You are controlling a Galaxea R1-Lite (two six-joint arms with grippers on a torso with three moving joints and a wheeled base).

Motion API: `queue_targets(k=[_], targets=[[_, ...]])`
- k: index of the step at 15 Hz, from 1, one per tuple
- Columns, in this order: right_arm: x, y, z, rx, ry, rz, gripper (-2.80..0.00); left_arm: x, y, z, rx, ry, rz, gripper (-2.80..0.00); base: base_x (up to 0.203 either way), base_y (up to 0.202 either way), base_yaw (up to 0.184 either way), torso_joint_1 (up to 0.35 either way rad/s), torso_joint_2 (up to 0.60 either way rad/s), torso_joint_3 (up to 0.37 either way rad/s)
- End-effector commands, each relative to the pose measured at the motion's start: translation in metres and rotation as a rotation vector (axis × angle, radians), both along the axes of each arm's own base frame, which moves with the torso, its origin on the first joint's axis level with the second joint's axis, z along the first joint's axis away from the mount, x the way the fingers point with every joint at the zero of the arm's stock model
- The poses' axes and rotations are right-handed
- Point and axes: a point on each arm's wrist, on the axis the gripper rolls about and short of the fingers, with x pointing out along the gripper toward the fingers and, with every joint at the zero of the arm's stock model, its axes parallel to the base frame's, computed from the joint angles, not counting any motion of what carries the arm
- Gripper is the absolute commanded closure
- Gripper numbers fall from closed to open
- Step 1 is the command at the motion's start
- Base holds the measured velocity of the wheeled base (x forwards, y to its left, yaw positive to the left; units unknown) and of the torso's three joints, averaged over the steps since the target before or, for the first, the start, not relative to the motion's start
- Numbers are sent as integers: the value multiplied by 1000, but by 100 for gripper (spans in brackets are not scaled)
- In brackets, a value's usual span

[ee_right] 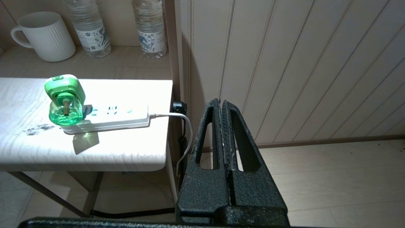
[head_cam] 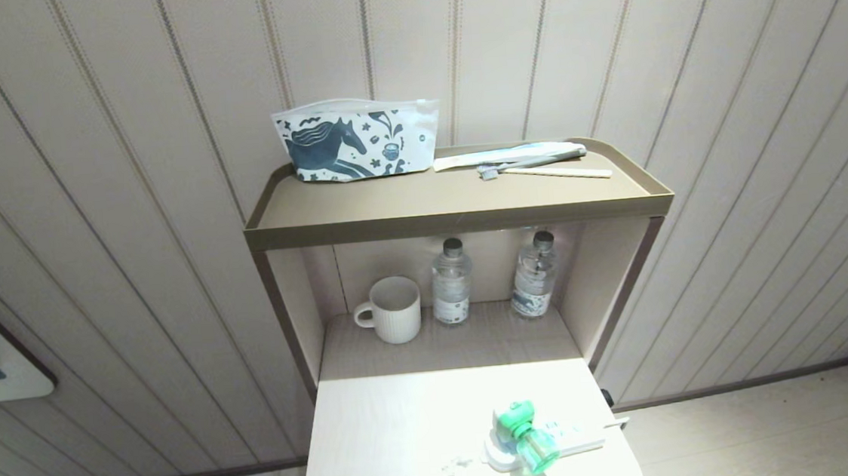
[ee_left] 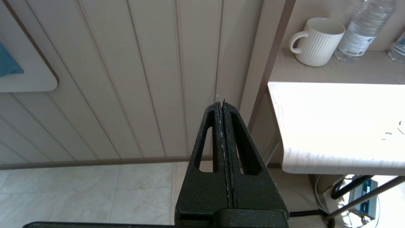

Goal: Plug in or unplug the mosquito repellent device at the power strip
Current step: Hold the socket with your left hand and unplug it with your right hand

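Now the device [ee_right: 65, 100] sits plugged into the strip [ee_right: 111, 117] on the table [ee_right: 95, 148].
Your left gripper [ee_left: 221, 103] and right gripper [ee_right: 220, 101] are both pressed together, off the table's sides, holding nothing.

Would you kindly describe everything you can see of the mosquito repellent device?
The mosquito repellent device is a small plastic unit: a bright green and white head with a translucent green liquid bottle attached, a dark wick showing inside it. It sits on one end of the white power strip, apparently plugged in, on the pale table, throwing a greenish shadow there. Nothing else touches it; both grippers are away from it.
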Motion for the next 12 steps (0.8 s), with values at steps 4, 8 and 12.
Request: queue_targets(k=[4, 8, 12], targets=[[0, 0, 0, -13, -5, 4, 0, 0, 0, 0, 1, -1, -1, 0, 0, 0, 0, 0, 0, 0], [-8, 0, 19, -28, -22, 1, 0, 0, 0, 0, 1, 0, 0, 0, 0, 0, 0, 0, 0, 0], [-25, 2, 102, -31, -29, 63, 0, 0, 0, 0, 1, 0, -1, 0, 0, 0, 0, 0, 0, 0]])
